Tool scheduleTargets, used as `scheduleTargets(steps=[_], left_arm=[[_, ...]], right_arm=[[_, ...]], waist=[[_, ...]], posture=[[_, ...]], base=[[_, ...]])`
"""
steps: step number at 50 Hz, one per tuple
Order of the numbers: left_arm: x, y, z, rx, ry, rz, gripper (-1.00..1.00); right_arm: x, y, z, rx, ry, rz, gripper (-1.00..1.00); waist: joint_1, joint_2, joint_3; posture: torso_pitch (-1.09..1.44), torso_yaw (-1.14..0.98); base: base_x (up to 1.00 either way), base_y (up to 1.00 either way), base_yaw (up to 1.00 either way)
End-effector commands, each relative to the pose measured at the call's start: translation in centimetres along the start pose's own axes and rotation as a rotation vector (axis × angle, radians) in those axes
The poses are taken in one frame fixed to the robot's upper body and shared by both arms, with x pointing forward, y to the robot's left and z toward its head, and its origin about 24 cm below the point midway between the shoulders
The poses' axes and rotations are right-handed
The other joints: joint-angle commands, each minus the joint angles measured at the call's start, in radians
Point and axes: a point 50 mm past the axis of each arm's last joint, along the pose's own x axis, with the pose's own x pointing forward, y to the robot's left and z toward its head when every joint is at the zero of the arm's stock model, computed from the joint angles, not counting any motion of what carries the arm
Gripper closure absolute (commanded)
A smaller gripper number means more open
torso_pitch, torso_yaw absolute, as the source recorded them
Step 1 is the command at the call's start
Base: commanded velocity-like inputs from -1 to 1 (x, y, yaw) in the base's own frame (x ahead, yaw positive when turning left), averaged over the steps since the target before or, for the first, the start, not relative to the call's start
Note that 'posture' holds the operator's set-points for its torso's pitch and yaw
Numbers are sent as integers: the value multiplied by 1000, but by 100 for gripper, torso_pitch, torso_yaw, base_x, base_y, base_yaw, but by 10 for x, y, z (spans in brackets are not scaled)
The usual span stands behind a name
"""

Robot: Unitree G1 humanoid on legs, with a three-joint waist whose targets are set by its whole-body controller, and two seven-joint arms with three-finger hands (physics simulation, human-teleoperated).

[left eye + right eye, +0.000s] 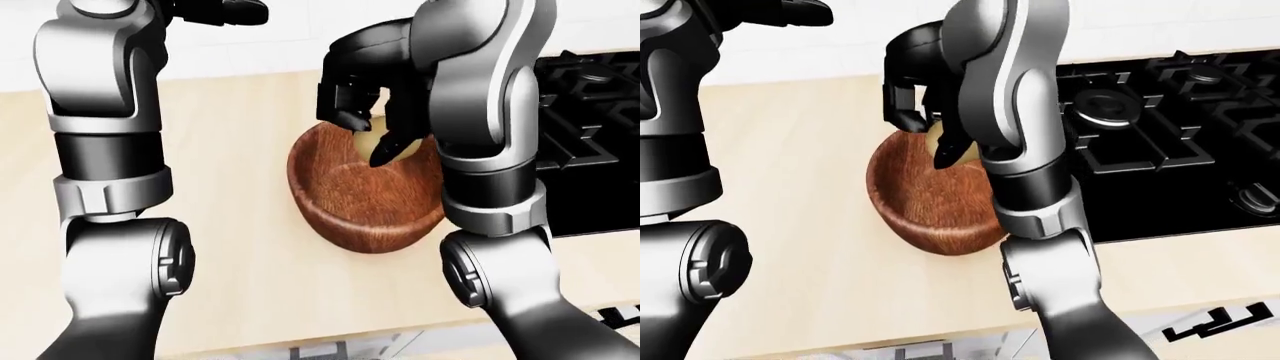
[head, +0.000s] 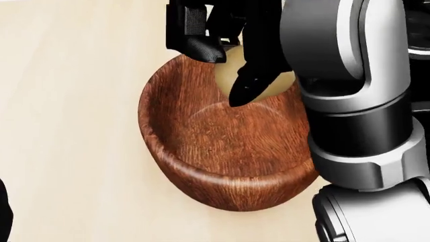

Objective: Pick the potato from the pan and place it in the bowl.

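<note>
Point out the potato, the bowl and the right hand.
potato [image 2: 263, 84]: head view, pale skin showing between the black fingers.
bowl [image 2: 222, 176]: head view, lower outer wall under the rim.
right hand [image 2: 225, 75]: head view, midway between its fingertips, closed round the potato.
</note>
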Motion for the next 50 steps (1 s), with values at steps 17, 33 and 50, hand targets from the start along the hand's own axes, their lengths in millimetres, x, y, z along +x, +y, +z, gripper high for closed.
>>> scheduleTargets(steps=[17, 33, 50], left_arm=[[-4, 6, 26, -5, -101, 21, -100], [-6, 6, 25, -6, -102, 20, -100], [-6, 5, 27, -6, -103, 19, -100]], right_arm=[[-11, -4, 13, -26, -14, -46, -56], [-18, -10, 18, -38, -17, -58, -100], [-48, -39, 8, 9, 3, -136, -100]], waist=[[-7, 10, -38], [-15, 15, -36], [-15, 11, -29]], posture=[[0, 0], [0, 0], [0, 0]], base=[[0, 0, 0], [0, 0, 0], [0, 0, 0]])
